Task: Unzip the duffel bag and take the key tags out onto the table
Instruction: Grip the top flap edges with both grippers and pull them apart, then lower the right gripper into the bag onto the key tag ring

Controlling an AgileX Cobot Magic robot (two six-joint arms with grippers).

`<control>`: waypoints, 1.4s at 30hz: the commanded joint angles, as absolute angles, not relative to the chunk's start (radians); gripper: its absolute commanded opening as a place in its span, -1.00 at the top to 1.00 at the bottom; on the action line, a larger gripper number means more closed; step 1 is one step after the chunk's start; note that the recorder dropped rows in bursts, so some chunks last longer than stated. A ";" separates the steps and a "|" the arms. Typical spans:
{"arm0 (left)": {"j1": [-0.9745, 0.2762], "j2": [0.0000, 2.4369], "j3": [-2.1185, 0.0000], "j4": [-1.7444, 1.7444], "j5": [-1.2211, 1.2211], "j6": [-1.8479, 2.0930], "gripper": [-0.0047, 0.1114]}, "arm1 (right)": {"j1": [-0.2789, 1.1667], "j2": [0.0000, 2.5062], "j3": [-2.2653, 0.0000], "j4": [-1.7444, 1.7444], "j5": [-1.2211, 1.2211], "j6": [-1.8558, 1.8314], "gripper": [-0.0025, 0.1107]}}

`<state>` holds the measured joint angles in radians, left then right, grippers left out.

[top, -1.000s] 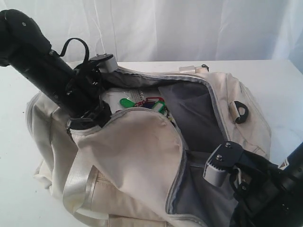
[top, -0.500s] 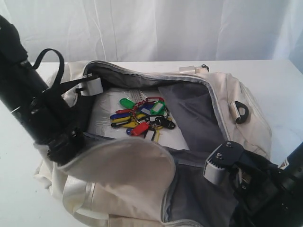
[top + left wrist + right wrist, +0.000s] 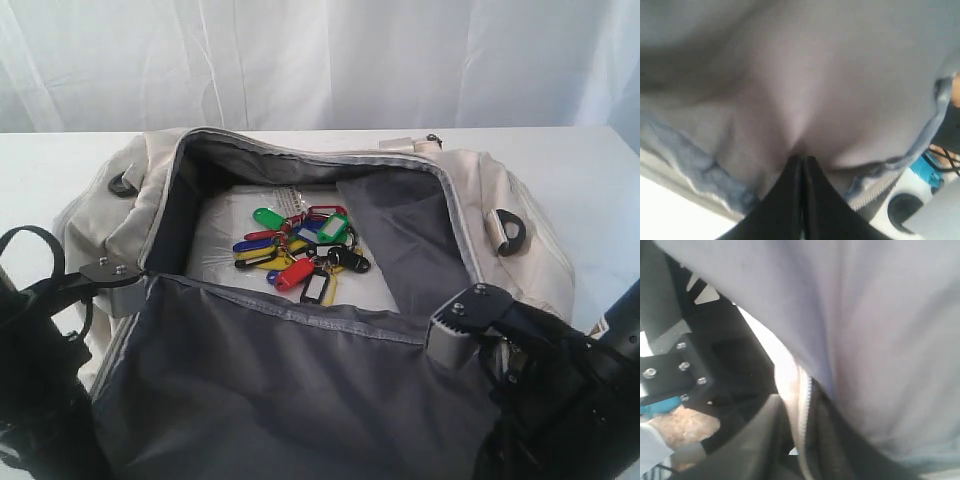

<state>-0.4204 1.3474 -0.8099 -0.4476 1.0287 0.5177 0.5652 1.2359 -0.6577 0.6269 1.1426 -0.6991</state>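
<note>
The cream duffel bag lies open on the white table. Its top flap is folded toward the camera, dark grey lining up. The key tags, a bunch in red, green, blue, yellow and black, rest on the bag's pale floor. My left gripper holds the flap's left corner; in the left wrist view that gripper is shut on the grey lining. At the flap's right corner my right gripper is opening at the bag's zipper edge, as the right gripper shows in its wrist view.
A white curtain hangs behind the table. A dark strap ring sits on the bag's right end and another dark ring on its left end. Both black arms fill the lower corners of the exterior view.
My left arm has swung from the bag's back left down to the front left, dragging the flap toward the camera. The flap now lies lining up and the key tags are fully uncovered.
</note>
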 commanded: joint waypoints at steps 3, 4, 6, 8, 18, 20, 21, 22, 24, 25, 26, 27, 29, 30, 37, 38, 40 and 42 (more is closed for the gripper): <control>-0.421 1.337 -0.800 -0.508 0.970 0.554 0.92 | 0.570 1.227 -0.795 0.623 1.221 -0.619 -0.18; -0.421 1.337 -0.800 -0.512 0.965 0.556 0.92 | 0.570 1.227 -0.819 0.620 1.221 -0.598 -0.19; -0.421 1.337 -0.800 -0.521 0.961 0.572 0.92 | 0.570 1.223 -0.872 0.613 1.221 -0.572 -0.19; -0.421 1.335 -0.810 -0.534 0.963 0.585 0.92 | 0.570 1.223 -0.943 0.613 1.221 -0.557 -0.19; -0.421 0.923 -0.930 -0.242 0.978 0.332 0.92 | 0.614 1.457 -1.246 0.608 0.819 -0.721 -0.06; -0.421 0.878 -0.900 -0.226 0.946 0.323 0.92 | 0.651 1.536 -1.292 0.595 0.809 -0.761 -0.09; -0.421 0.857 -0.883 -0.222 0.931 0.318 0.92 | 0.672 1.578 -1.316 0.572 0.798 -0.763 -0.12; -0.421 0.840 -0.868 -0.222 0.921 0.316 0.92 | 0.689 1.611 -1.334 0.540 0.786 -0.763 -0.14; -0.421 0.814 -0.845 -0.222 0.898 0.316 0.92 | 0.727 1.685 -1.377 0.460 0.767 -0.759 -0.23; -0.421 0.805 -0.834 -0.222 0.885 0.316 0.92 | 0.742 1.720 -1.393 0.430 0.760 -0.754 -0.27; -0.421 0.800 -0.824 -0.222 0.874 0.314 0.92 | 0.754 1.753 -1.411 0.400 0.759 -0.745 -0.31; -0.421 0.795 -0.814 -0.222 0.863 0.314 0.92 | 0.764 1.784 -1.428 0.372 0.759 -0.726 -0.35; -0.421 0.790 -0.798 -0.222 0.851 0.314 0.92 | 0.778 1.860 -1.477 0.255 0.752 -0.622 -0.38; -0.421 0.790 -0.798 -0.222 0.852 0.312 0.92 | 0.778 1.879 -1.489 0.223 0.753 -0.593 -0.38; -0.421 0.790 -0.798 -0.230 0.848 0.310 0.92 | 0.785 2.012 -1.574 0.199 0.786 -0.533 -0.38; -0.421 0.790 -0.798 -0.230 0.848 0.310 0.92 | 0.786 2.025 -1.580 0.194 0.798 -0.530 -0.38; -0.421 0.790 -0.798 -0.232 0.848 0.310 0.92 | 0.791 2.057 -1.585 0.161 0.818 -0.500 -0.37; -0.421 0.790 -0.798 -0.236 0.846 0.310 0.92 | 0.797 2.084 -1.585 0.117 0.840 -0.457 -0.35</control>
<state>-0.4204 0.8005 -0.8052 -0.2179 0.8410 0.3228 0.7868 2.0500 -1.5788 0.1725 0.7949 -0.5049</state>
